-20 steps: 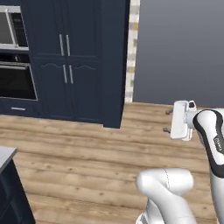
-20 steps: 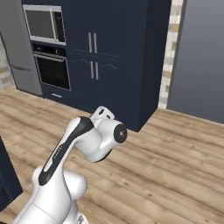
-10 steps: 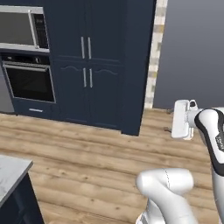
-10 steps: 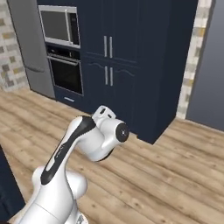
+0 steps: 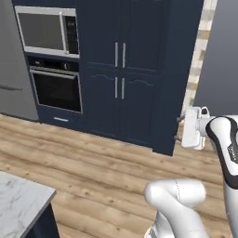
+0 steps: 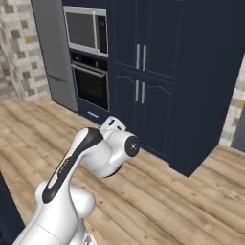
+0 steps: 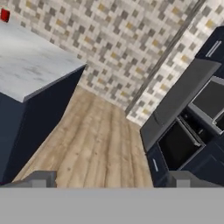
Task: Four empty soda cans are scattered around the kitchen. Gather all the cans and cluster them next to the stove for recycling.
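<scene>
- At the far left of my left base view I see a grey refrigerator, and low in the corner a white marble surface on a navy cabinet.
- Next to the fridge sits a built-in microwave with a wall oven directly beneath it.
- Further right stand tall navy cabinets with paired vertical handles, then a strip of mosaic tile wall and a plain grey wall.
- The wood plank floor runs across the whole foreground.
- At the right edge the arm holds the gripper up at about cabinet-door height, with nothing between the fingers; it stands spread wide and empty.
- In my hand view, one red soda can shows as a small red shape at the top left, standing on a marble surface far from the gripper.
- The gripper's fingertips are well apart at the bottom of that view, above bare floor.
- To the right there, rolled sideways, are the fridge, the oven and the microwave.
</scene>
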Robot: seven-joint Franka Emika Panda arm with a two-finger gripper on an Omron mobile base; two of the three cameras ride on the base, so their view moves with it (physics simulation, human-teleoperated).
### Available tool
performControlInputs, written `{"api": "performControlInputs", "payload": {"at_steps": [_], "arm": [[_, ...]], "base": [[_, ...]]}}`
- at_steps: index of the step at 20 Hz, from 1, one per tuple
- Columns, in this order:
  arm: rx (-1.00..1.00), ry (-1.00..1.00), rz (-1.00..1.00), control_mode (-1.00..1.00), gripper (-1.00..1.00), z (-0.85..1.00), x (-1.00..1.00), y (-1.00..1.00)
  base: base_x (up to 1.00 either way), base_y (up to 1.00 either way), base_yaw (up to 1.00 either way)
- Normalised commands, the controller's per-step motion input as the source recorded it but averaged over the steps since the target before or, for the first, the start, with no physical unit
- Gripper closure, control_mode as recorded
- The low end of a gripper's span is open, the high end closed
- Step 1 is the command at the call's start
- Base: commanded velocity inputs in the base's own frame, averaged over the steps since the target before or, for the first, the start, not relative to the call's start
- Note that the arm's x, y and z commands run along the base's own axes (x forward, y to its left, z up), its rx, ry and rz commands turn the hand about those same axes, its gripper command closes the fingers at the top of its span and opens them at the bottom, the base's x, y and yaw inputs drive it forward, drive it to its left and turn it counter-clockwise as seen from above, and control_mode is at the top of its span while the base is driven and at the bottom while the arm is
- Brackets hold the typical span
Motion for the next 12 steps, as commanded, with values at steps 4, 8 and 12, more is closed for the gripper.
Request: {"api": "performControlInputs", "payload": {"at_steps": [4, 8, 12], "arm": [[0.0, 0.0, 0.0, 1.0, -1.0, 0.0, 0.0, 0.0], [0.0, 0.0, 0.0, 1.0, -1.0, 0.0, 0.0, 0.0], [0.0, 0.0, 0.0, 1.0, -1.0, 0.0, 0.0, 0.0]], "base": [[0.56, 0.03, 0.37], [0.51, 0.0, 0.39], [0.42, 0.0, 0.43]]}}
